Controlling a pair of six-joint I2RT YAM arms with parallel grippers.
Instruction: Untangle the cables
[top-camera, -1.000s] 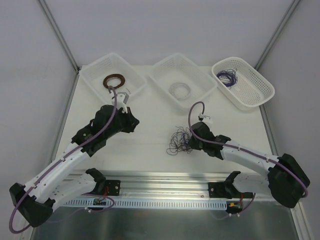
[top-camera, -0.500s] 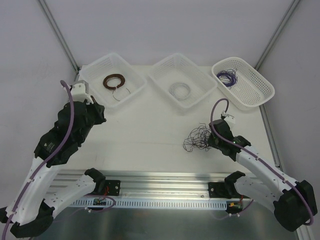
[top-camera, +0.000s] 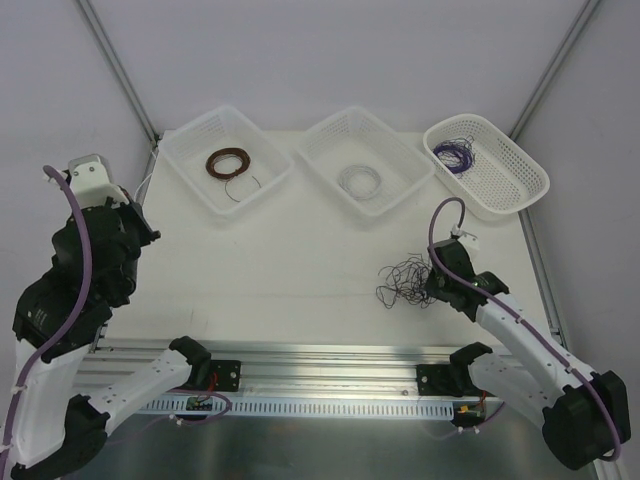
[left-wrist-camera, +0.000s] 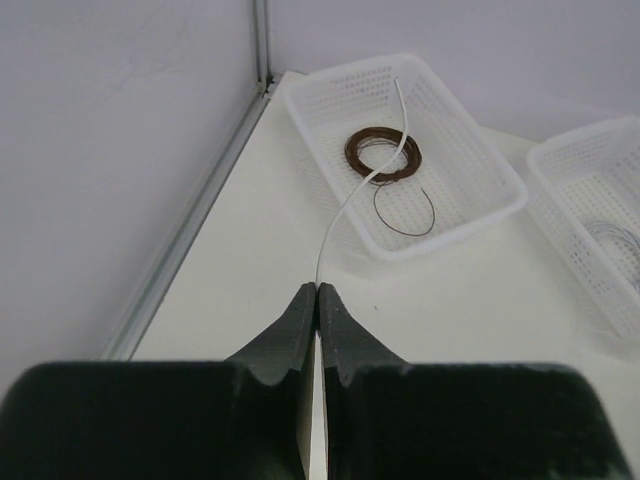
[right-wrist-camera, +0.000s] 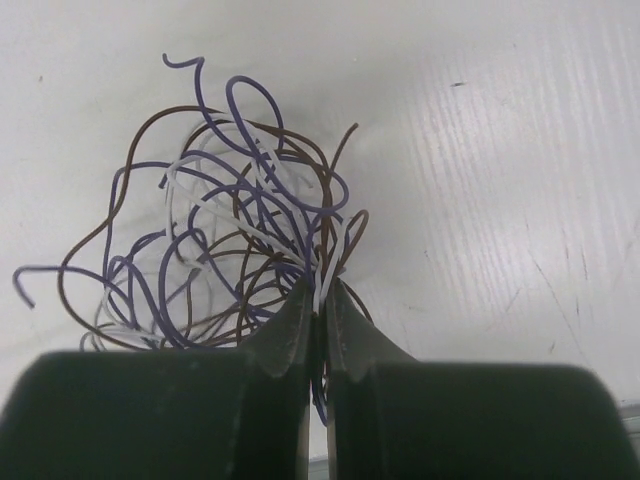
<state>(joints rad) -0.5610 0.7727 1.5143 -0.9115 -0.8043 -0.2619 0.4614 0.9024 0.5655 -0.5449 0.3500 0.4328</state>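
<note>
The right claw (right-wrist-camera: 320, 292) is clenched on the cables (right-wrist-camera: 225, 235), pinching a few strands at the near edge of the clump. The clump is a loose scribble of purple, brown and white wires. It lies on the tabletop (top-camera: 290, 250), right of centre and well short of the baskets, touching the claw on its right side.

The left arm is lifted over the left edge of the tabletop, far from the clump. The left claw (left-wrist-camera: 317, 292) is clenched on 1 thin white wire (left-wrist-camera: 345, 200), which comes out between the closed tips and curves up and away. In the wrist view its free end shows against the left basket (top-camera: 262, 136); whether it touches anything there I cannot tell.

3 white baskets stand in a row along the far edge. The left basket holds a brown coil (top-camera: 228, 162), the middle basket (top-camera: 395, 138) a whitish coil (top-camera: 360, 180), and the right basket (top-camera: 517, 148) a purple coil (top-camera: 457, 153).
</note>
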